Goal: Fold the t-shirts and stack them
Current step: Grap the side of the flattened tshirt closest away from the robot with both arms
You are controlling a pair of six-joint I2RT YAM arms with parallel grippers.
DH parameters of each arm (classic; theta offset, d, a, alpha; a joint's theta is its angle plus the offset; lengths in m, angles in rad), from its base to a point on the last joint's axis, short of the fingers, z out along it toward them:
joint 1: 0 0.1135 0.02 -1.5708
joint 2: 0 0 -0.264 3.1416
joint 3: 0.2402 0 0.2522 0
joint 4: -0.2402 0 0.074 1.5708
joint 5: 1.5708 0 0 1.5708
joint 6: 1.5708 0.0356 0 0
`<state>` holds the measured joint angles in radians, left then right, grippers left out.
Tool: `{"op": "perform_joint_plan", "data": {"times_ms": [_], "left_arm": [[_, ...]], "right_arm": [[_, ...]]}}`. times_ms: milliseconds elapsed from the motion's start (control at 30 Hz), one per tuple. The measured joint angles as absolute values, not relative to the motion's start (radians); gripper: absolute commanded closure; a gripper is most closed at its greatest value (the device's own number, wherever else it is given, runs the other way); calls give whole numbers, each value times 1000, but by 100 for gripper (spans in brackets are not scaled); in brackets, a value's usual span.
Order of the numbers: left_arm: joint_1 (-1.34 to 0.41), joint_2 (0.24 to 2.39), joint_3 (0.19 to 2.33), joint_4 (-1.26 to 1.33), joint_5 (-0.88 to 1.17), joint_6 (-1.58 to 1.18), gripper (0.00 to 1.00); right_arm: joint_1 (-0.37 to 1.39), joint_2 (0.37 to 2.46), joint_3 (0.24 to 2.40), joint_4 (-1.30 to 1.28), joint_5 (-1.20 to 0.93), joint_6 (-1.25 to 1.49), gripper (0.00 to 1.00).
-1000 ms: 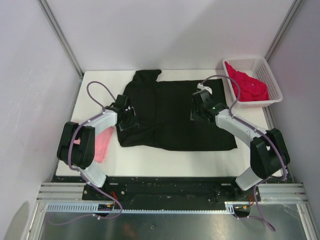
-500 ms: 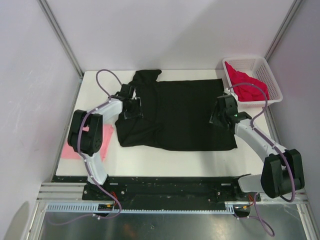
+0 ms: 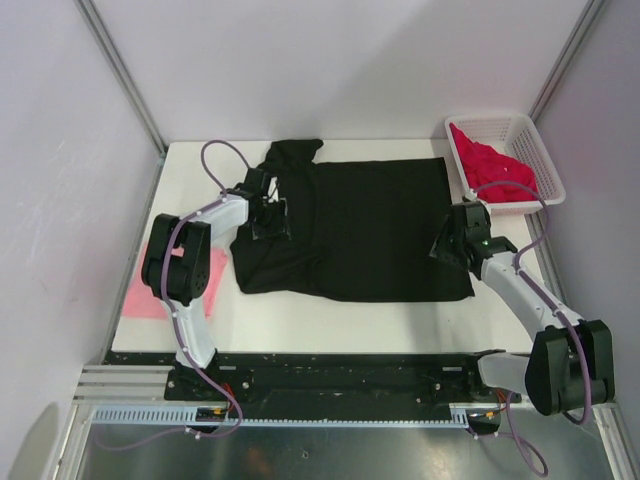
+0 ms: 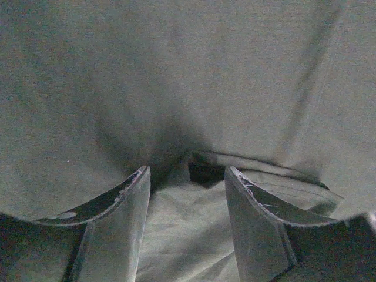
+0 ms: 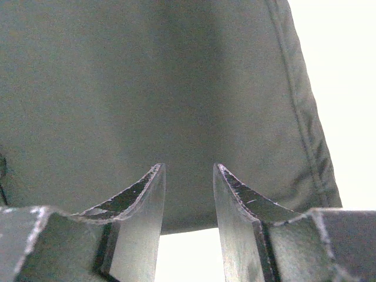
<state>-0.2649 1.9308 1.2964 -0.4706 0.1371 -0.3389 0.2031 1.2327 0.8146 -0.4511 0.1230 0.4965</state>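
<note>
A black t-shirt (image 3: 360, 230) lies spread flat across the middle of the white table (image 3: 300, 320), with one sleeve bunched at its far left. My left gripper (image 3: 272, 218) hovers over that left side, open; in the left wrist view the gripper (image 4: 187, 171) stands over a dark fold of black cloth (image 4: 176, 88). My right gripper (image 3: 447, 243) is open at the shirt's right edge; in its wrist view the gripper (image 5: 188, 167) points over the hem (image 5: 305, 129). A light pink t-shirt (image 3: 150, 292) lies at the table's left edge. A crimson t-shirt (image 3: 495, 175) fills the basket.
The white lattice basket (image 3: 540, 150) stands at the back right corner. Bare white table (image 5: 346, 88) shows just right of the black shirt's hem. Grey walls and metal posts close in the table on three sides.
My right gripper has moved from the shirt's upper middle out and nearer, to its right edge. My left gripper has shifted farther back and a little right, uncovering more of the pink shirt.
</note>
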Motion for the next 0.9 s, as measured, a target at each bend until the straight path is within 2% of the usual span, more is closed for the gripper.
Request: {"op": "perform_joint_plan", "data": {"times_ms": [67,167,367,467,567,900], "left_arm": [[-265,1931,1296,-472,148,-339,44],[-265,1931,1295,-474,166,-339,53],[-265,1927,1280,-474,191,-343,86],[-265,1909,1261,-478,197,-351,96],[-265,1878,1251,-482,196,-360,99],[-267,1755,1224,-480,190,-398,100]], "right_arm": [[199,1222,812,-453,121,500,57],[196,1207,807,-459,119,506,57],[179,1205,802,-494,123,532,54],[150,1205,791,-516,119,556,53],[101,1205,767,-538,105,587,54],[-79,1195,656,-645,77,683,58]]}}
